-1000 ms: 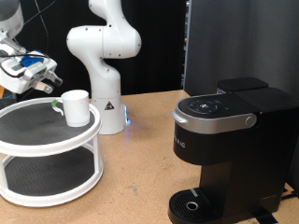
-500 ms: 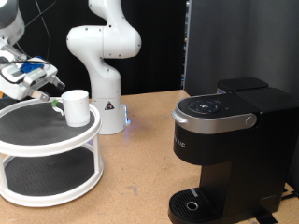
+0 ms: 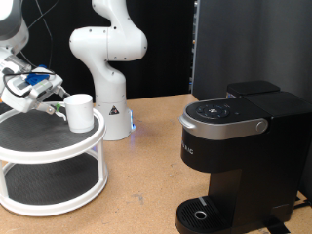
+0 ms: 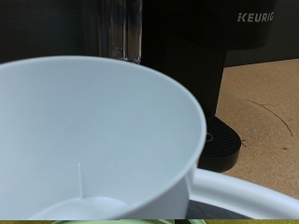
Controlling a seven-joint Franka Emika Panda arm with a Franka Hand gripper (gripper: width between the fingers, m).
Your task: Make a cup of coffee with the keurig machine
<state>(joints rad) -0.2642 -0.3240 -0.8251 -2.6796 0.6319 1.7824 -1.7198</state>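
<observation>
Wooden worktop point(image 3: 146, 185) is carrying a white two-tier stand point(image 3: 58, 146), on whose upper shelf the cup point(image 3: 78, 112) is sitting. End effector point(image 3: 47, 102) is hovering beside its handle side, seemingly for a grasp; its finger spacing is unreadable. The keurig machine point(image 3: 239, 161) is standing well apart, at the exterior view's right.

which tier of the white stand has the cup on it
The top tier: the cup stands there beside the gripper; the bottom tier shows nothing on it.

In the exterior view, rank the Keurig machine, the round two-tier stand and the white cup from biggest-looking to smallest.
1. Keurig machine, though cut off at the frame's edge.
2. Two-tier stand, also cropped and close to the machine in apparent size, so this order is unsure.
3. Cup, clearly smallest.
</observation>
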